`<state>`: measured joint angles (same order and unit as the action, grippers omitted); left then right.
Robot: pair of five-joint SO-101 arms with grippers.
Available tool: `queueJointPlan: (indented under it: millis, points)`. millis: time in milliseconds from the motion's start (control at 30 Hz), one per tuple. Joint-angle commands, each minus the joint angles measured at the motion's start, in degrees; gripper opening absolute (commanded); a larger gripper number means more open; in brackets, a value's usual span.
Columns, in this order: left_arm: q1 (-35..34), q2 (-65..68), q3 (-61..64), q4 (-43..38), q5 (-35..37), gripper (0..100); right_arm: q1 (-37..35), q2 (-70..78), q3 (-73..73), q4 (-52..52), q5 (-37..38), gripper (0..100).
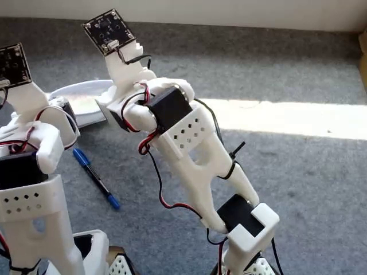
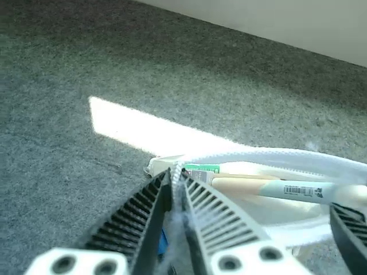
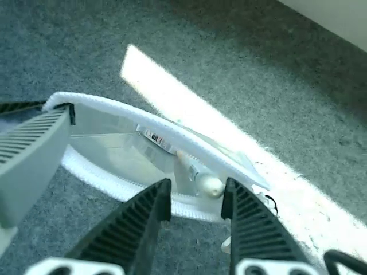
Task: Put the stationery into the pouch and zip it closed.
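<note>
Left gripper [image 2: 175, 182]: jaws pinched together on the white pouch [image 2: 269, 156], at one end of its open mouth. Right gripper [image 3: 196, 189]: jaws apart, straddling the pouch's near rim, gripping nothing I can make out. Pouch is held up above grey carpet [image 1: 287, 183], mouth gaping. Pens [image 2: 275, 188] lie inside it, side by side. From the high view I see a blue pen [image 1: 95, 179] out on the carpet between the two arms, near the pouch but apart from it. Sun patch [image 1: 287, 117] crosses the carpet beside the pouch.
</note>
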<state>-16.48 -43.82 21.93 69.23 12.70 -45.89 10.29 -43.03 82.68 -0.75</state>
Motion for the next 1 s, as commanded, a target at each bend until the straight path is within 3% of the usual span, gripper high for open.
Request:
queueJointPlan:
  millis: [0,267,433,967]
  points:
    - [-0.4,0.13,0.13,-0.62,-0.44,2,0.57,-0.31,-3.38,1.1,0.26,15.2]
    - [-0.48,0.13,0.13,-0.62,-0.44,2,2.24,0.22,-2.77,-2.68,0.35,14.7]
    - [-0.48,0.13,0.13,-0.62,-0.44,2,3.82,0.13,0.57,-7.69,0.88,0.1]
    - [-0.4,0.13,0.13,-0.7,-0.44,2,2.77,6.81,0.92,-8.13,2.2,0.5]
